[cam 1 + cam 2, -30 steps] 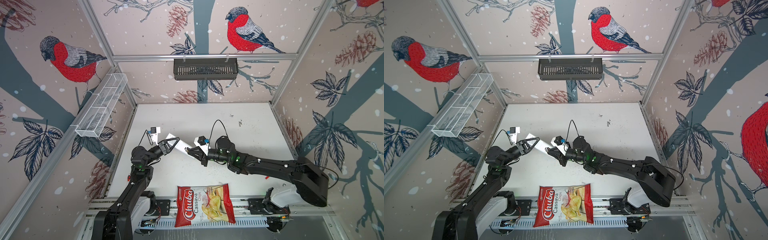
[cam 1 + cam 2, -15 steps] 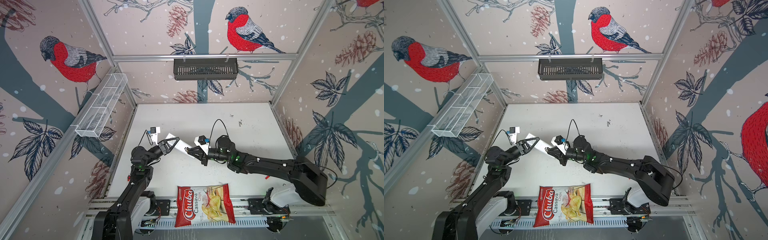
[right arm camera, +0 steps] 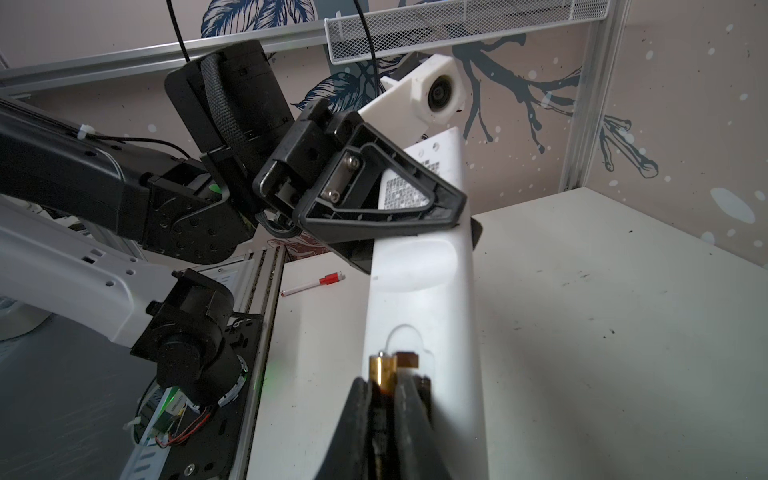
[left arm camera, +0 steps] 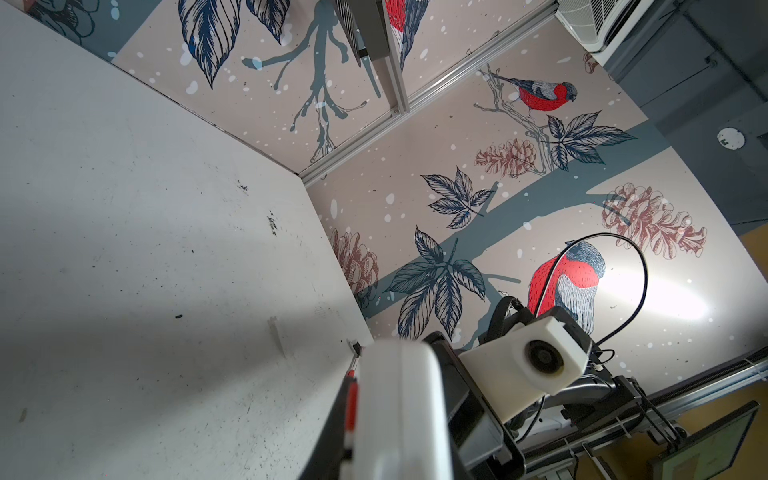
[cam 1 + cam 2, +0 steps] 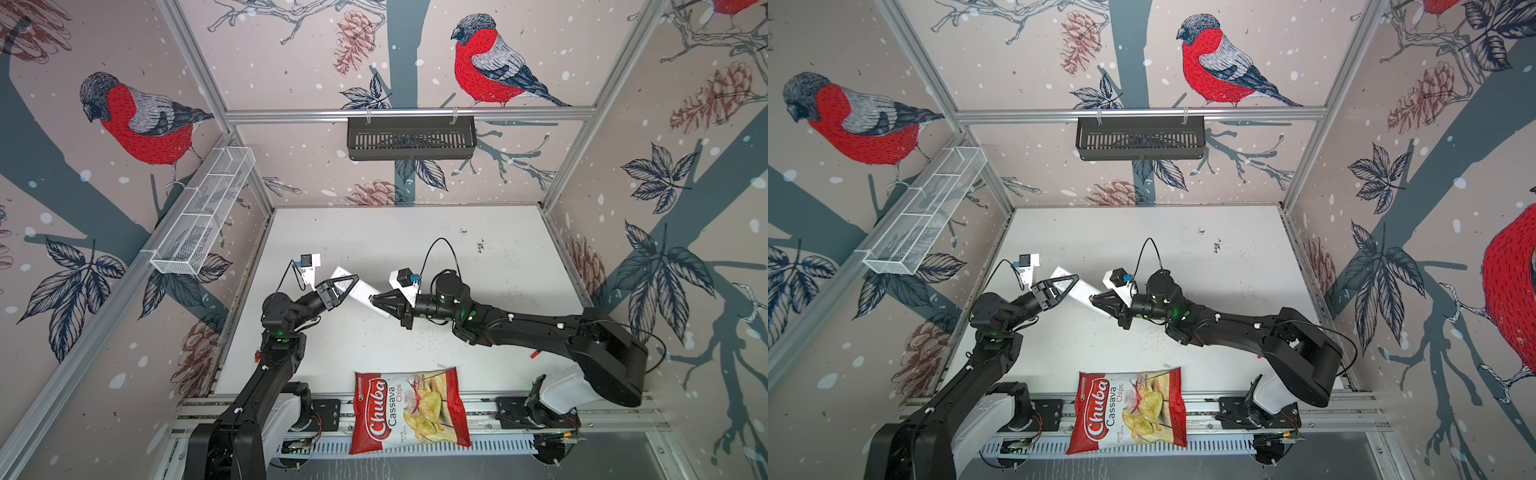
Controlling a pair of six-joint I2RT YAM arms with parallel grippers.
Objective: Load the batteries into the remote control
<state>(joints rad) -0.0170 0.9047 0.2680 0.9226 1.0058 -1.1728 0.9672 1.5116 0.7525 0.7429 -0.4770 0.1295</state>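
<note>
Two closed end effectors: left (image 5: pixel 352 283) on one remote control (image 3: pixel 415 291), right (image 5: pixel 374 298) on one battery (image 3: pixel 384 369).

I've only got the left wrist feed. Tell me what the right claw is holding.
Observer: A battery, gold end forward, pinched in the shut right claw.
Operator: Give me its position against the remote control.
Observer: Its tip sits at the compartment opening in the remote control's plain back. I cannot tell whether it is seated.
Operator: Report the left claw's grip.
Observer: The left claw clamps the remote control near its labelled far end, away from the compartment.
</note>
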